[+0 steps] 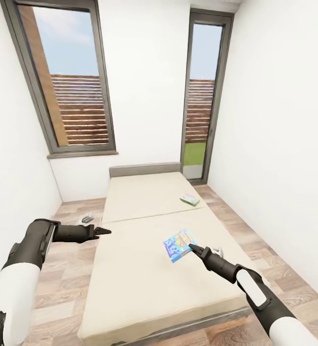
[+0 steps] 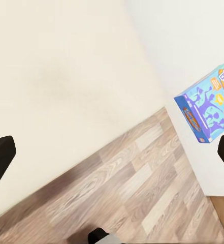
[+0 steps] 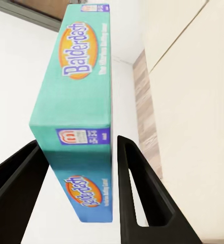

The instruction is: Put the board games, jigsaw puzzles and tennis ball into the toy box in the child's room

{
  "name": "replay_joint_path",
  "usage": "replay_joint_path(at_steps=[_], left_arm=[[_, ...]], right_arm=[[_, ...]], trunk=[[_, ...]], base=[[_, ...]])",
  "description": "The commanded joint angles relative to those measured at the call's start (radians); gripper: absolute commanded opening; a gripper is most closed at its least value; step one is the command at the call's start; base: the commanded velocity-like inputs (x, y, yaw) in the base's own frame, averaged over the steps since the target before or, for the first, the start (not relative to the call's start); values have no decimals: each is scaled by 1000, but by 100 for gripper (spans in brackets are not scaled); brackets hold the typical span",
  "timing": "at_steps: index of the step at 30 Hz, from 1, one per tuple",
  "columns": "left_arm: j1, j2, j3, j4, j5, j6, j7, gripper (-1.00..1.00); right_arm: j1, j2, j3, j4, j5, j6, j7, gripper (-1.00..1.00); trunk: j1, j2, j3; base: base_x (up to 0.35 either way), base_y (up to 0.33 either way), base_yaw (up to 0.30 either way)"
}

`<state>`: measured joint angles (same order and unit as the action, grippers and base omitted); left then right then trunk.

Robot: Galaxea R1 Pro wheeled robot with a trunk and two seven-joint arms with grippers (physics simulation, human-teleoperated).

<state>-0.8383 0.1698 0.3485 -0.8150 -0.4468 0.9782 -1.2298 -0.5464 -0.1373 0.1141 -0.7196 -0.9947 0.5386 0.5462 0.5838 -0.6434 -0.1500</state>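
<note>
Collecting the first board game from the bed.
Head view: right gripper (image 1: 193,247) grasps the blue board game (image 1: 179,244) above the bed (image 1: 130,269); second board game (image 1: 190,199) lies farther up; next, carry to the toy box. Left wrist view: left gripper (image 2: 112,152) spread, empty. Right wrist view: fingers (image 3: 137,188) flank the box edge.

Blue board game (image 1: 178,244) tilted above cream bed (image 1: 144,269); white-green board game (image 1: 189,199) flat — far mattress edge

Bed (image 1: 144,269) bare — walls (image 1: 279,144) flank it.
</note>
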Motion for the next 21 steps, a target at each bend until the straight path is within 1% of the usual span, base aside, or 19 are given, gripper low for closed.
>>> replay_joint_path(at_steps=[1,17,21], left_arm=[[-1,-1,3,-1,-10,8,-10,100],[-1,-2,3,-1,-13,8,-8,100],[-1,-9,3,-1,-13,8,-8,100]], right_arm=[[-1,-1,3,0,-10,4,0,-100],[-1,-2,0,1,-10,3,0,-100],[-1,-2,-1,2,-10,3,0,-100]], trunk=[[0,-2,-2],[0,-2,0],[0,-2,-1]], base=[[0,0,-266],[0,0,-273],[0,0,-267]])
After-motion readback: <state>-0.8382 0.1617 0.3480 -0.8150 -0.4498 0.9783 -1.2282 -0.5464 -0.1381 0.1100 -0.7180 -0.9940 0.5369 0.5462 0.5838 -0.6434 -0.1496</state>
